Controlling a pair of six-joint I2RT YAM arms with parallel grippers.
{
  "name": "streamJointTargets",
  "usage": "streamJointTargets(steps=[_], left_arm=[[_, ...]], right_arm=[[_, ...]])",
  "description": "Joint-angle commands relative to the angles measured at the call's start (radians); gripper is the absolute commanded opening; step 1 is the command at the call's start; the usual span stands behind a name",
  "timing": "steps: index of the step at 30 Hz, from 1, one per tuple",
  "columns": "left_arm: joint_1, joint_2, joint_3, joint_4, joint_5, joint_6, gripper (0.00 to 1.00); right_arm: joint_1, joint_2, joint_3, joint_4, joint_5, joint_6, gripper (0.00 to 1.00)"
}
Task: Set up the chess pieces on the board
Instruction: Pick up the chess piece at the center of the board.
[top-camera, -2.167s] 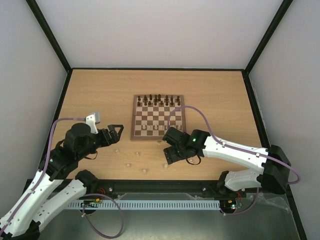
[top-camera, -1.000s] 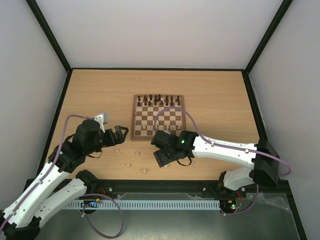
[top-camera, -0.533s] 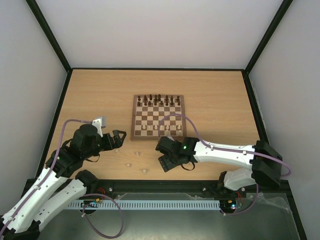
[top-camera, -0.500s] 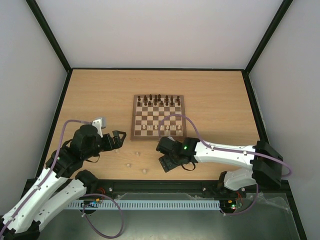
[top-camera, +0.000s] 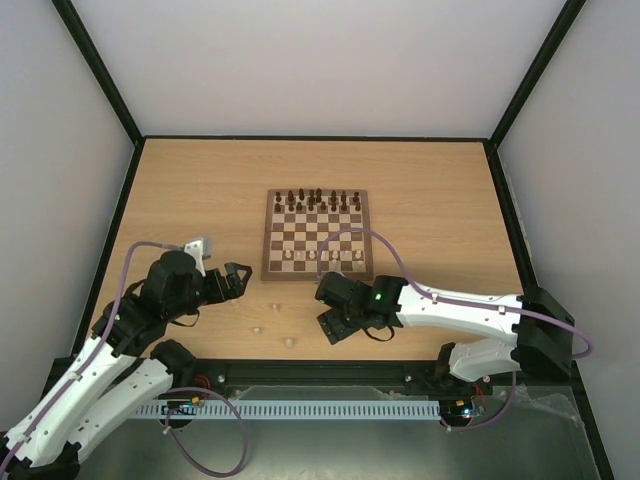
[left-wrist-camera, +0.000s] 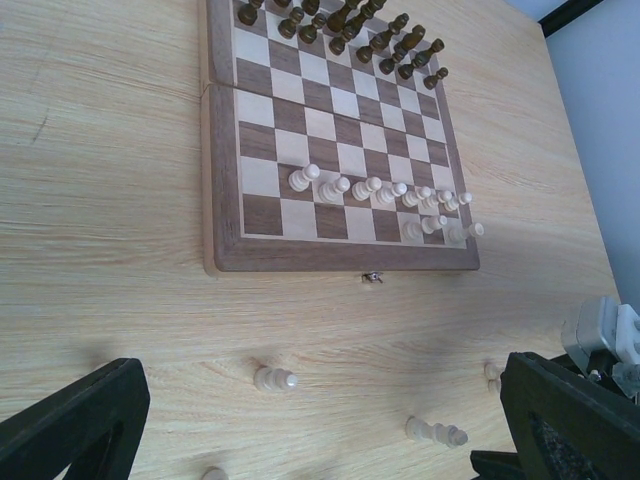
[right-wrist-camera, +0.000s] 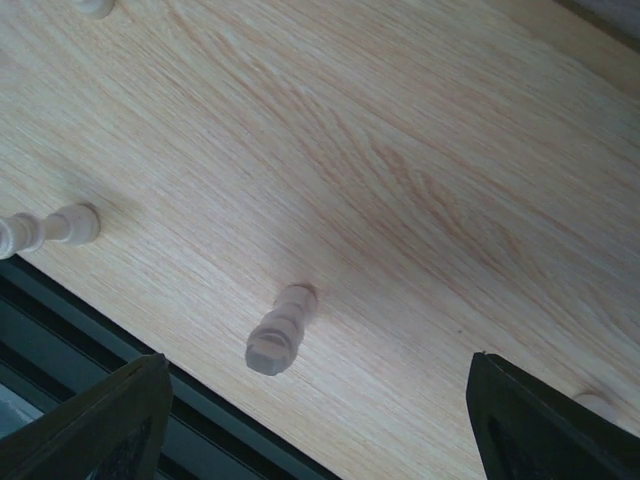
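Board (top-camera: 317, 234) centre frame. We find left gripper (left-wrist-camera: 320, 440) and right gripper (right-wrist-camera: 322, 420) both spread wide, holding nothing; one pale piece (right-wrist-camera: 280, 328) sits lower centre between the right fingers.

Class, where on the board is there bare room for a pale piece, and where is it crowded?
Bare: middle rows between dark pieces and pale row; near row left of the latch. Crowded: near row's right corner.

L claw (top-camera: 236, 277) wide open, R claw (top-camera: 334, 326) open — both low
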Motion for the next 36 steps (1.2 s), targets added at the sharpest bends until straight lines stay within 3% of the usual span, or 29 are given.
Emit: streamJointTargets(steps=[1,12,21,36], left_arm=[[0.006,0.019,0.014,0.007,0.002,0.002,0.99],[0.006,0.030,0.120,-0.054,-0.039,0.049,0.99],[0.006,0.016,0.083,-0.029,-0.030,0.069,0.99],[0.006,-0.065,0.114,-0.070,-0.030,0.060,0.99]], right_arm=[[0.017,0.029,0.035,-0.004,-0.051,-0.041,0.81],[0.103,0.127,0.255,-0.152,0.016,-0.060,0.80],[0.105,0.083,0.226,-0.184,0.010,-0.058,0.80],[0.117,0.044,0.350,-0.305,0.085,-0.014,0.79]])
